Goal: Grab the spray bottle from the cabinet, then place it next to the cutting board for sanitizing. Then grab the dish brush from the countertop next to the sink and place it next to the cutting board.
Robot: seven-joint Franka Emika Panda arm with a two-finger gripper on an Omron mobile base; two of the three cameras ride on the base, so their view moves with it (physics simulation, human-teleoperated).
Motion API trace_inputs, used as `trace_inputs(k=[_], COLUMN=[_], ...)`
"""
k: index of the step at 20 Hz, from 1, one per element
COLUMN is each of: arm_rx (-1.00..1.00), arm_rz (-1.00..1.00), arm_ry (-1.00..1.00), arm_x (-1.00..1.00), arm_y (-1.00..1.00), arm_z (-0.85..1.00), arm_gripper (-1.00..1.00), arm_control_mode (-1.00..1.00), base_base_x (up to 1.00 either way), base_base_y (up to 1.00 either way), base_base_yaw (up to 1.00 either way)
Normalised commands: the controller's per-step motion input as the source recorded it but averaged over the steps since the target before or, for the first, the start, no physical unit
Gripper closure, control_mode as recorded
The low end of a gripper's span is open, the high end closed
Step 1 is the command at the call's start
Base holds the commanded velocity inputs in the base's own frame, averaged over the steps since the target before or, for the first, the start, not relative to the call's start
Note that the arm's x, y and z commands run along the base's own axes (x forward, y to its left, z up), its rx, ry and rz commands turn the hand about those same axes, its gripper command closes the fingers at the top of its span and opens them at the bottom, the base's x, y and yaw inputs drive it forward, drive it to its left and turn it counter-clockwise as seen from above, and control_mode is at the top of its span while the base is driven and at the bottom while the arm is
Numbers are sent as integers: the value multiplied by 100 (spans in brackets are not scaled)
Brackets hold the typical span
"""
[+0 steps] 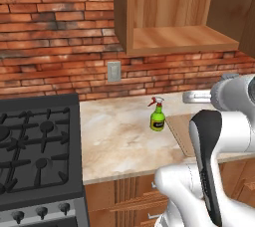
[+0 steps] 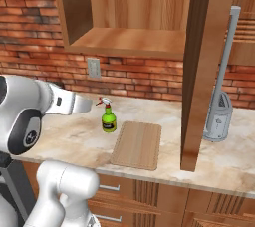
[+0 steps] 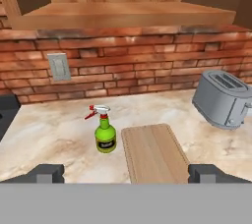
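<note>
The green spray bottle (image 3: pixel 105 137) stands upright on the countertop (image 3: pixel 54 134), just left of the cutting board (image 3: pixel 152 152) and apart from it. It appears again as spray bottle (image 1: pixel 158 117) beside cutting board (image 1: pixel 182 130), and as spray bottle (image 2: pixel 108 119) beside cutting board (image 2: pixel 138 144). My gripper (image 3: pixel 129 174) is open and holds nothing, hovering back from the counter's front with bottle and board ahead of it. The cabinet (image 2: pixel 129 39) above has a bare shelf (image 3: pixel 123 14). The dish brush and the sink are out of view.
A grey toaster (image 3: pixel 224 99) sits right of the board against the brick wall. The open cabinet door (image 2: pixel 199 71) hangs out over the counter on the right. A black stove (image 1: pixel 35 146) borders the counter on the left. A wall outlet (image 1: pixel 114 71) sits above the counter.
</note>
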Motion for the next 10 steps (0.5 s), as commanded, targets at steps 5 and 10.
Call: trace_inputs(k=[5,10], arm_rx=[-1,0], arm_rz=[-1,0], arm_ry=[-12,-14], arm_x=[-26,-29], arm_y=[0,0], arm_z=[65,51], arm_gripper=[-100,-100], arm_control_mode=[-100,-100], base_base_x=[0,0], base_base_y=[0,0], base_base_yaw=[0,0])
